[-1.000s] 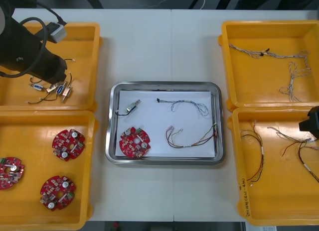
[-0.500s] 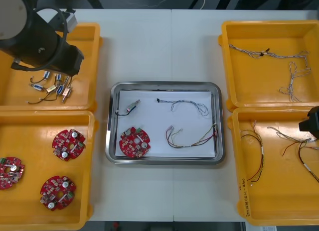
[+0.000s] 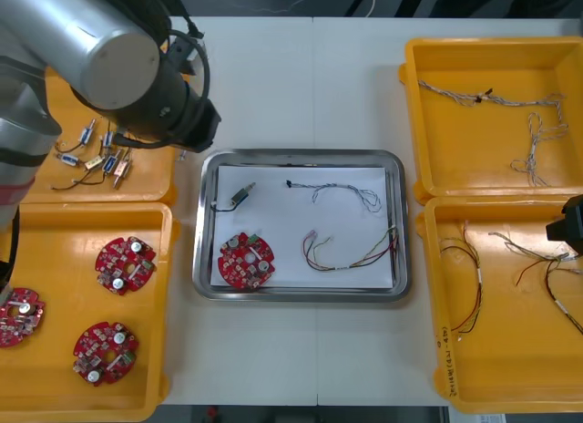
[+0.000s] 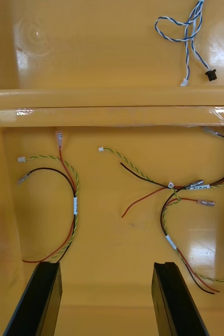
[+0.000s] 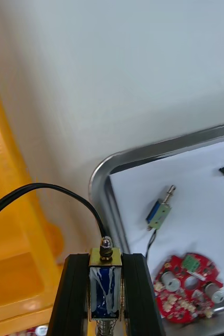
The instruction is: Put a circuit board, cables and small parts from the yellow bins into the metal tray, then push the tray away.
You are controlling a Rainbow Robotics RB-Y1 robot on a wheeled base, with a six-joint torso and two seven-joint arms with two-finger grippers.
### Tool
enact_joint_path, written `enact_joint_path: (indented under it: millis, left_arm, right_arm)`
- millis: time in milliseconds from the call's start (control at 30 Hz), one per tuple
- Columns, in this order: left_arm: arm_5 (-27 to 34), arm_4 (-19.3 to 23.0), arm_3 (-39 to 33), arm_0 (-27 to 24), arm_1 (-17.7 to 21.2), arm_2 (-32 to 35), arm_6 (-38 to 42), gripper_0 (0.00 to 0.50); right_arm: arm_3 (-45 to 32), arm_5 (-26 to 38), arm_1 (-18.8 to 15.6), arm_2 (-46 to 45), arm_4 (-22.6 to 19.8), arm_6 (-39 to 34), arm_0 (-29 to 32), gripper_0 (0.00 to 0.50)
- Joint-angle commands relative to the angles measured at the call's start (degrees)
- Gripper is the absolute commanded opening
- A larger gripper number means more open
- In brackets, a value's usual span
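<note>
over the counter (image 3: 273,77), just off the far left corner of the metal tray (image 3: 301,156): gripped a blue-bodied small metal part (image 5: 105,286) upright in the left jaws, parted only by its width; trailed a black lead (image 5: 49,191) from its tip. seen inside the tray, on white: a round red circuit board (image 3: 246,260), a second small part (image 3: 241,195), a blue and white cable (image 3: 342,193), a red and yellow cable (image 3: 351,254). over the near right yellow bin (image 3: 510,386): hovered with the right jaws wide apart and empty, above loose red and yellow cables (image 4: 70,210).
</note>
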Motion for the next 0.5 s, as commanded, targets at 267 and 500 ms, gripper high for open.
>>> enact_joint_path:
  millis: [267, 500]
  left_arm:
    - [-6.0, -3.8, -2.0, -3.5, -3.4, -10.1, 11.4, 0.0]
    - [-7.9, -4.8, -1.6, -4.3, -4.5, -15.3, 16.6, 0.0]
  right_arm:
    - [-1.5, 0.2, 0.0, -1.6, 0.0, 2.1, 0.8, 0.5]
    - [-1.5, 0.2, -0.1, -1.6, 0.0, 2.1, 0.8, 0.5]
